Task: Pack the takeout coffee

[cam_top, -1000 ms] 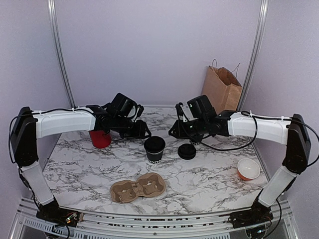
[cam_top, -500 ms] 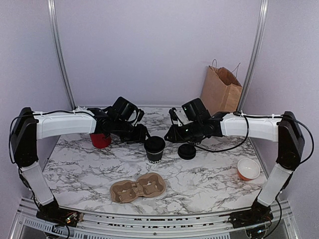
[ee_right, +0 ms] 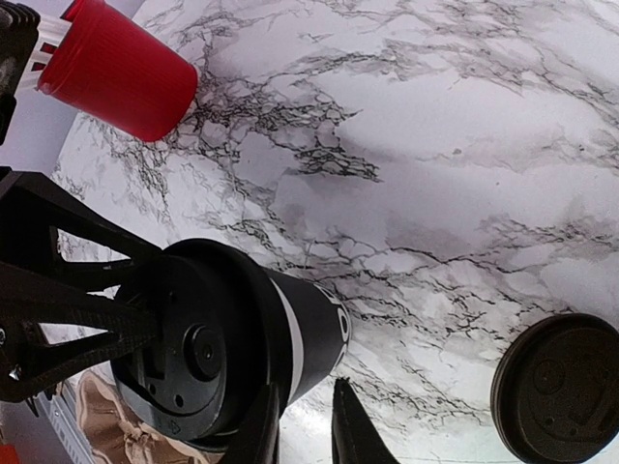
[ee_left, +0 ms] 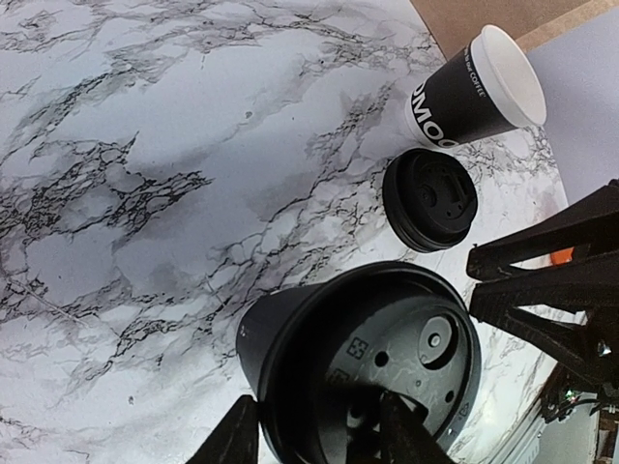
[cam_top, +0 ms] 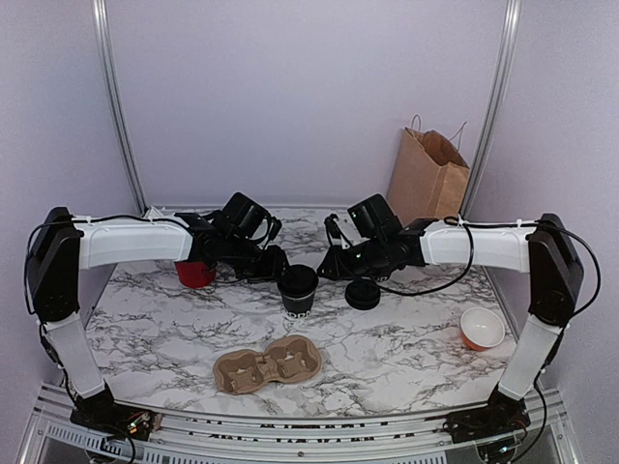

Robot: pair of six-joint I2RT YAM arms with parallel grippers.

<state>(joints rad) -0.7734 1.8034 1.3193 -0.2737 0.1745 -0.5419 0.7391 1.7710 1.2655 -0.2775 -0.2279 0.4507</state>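
Two grippers flank the takeout coffee (cam_top: 298, 289), a small black paper cup with its black lid seated, standing upright on the marble table (cam_top: 406, 360). The left gripper (ee_left: 317, 431) sits at the cup's left. In the left wrist view its fingers (ee_left: 237, 437) are up by the lid, but I cannot tell whether they touch it. The right gripper (ee_right: 306, 411) is just right of the cup, its jaws narrowly parted with bare marble in the gap, grasping nothing.

To the cup's right lies a spare black lid (cam_top: 363, 295). Beyond that is an open black cup (ee_left: 479, 85) with a white inside (hidden under the right arm from above, so only the left wrist camera shows it). A red cup (cam_top: 195, 273) stands to the coffee's left. A cardboard cup carrier (cam_top: 268, 365) lies in front of the coffee, toward the arm bases, and a brown paper bag (cam_top: 428, 179) stands well behind it to the right.

My reading is that lidding looks done, and the step in hand is taking hold of the capped cup for transfer. The next move calls for one firm grasp around the wall below the lid rim, with the other arm backing clear. After that comes a level lift and a straight lowering into a carrier well (or the bag, if that is the target). Squeezing hard could crush the paper or pop the lid.
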